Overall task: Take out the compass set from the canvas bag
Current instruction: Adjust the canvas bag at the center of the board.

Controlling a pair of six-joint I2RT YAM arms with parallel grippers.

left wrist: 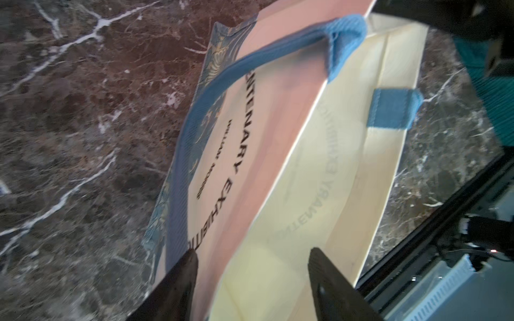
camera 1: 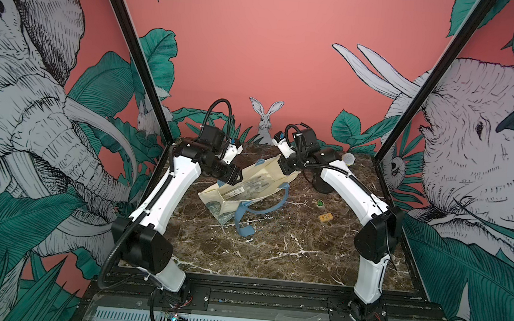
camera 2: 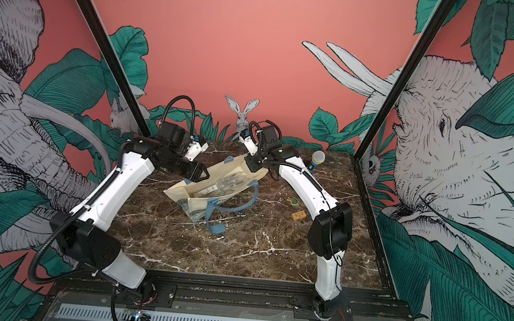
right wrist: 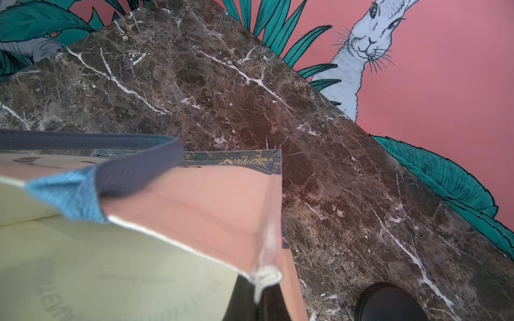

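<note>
The brown marble table (camera 1: 274, 247) carries everything. The canvas bag (camera 1: 269, 171) sits slantwise in the table's far half, about midway between the left and right edges. Its mouth gapes wide enough that both top views look down into its cream inside. A dusty-blue strap handle (camera 1: 264, 206) loops out over the marble toward the near edge, and a patch of the leaf print (camera 1: 218, 211) shows at the bag's near-left corner. Black lettering on the outer face shows in the left wrist view. The compass set (camera 1: 247, 187), a flat clear pack with a white label, lies inside the bag on its lower wall. The left gripper (left wrist: 250, 264) hangs at the bag's left rim with its jaws spread wide. A fold of cloth runs between them, and neither finger presses on it. The right gripper (camera 1: 284, 169) is clamped tight on the far-right corner of the bag's rim and holds that corner lifted. A microphone (camera 2: 318, 159) with a grey mesh head stands near the far right corner. Toward the right edge, well apart from the bag, lie a small tan block (camera 1: 326, 217) and, just beyond it, a tiny green piece (camera 1: 319, 204).
</note>
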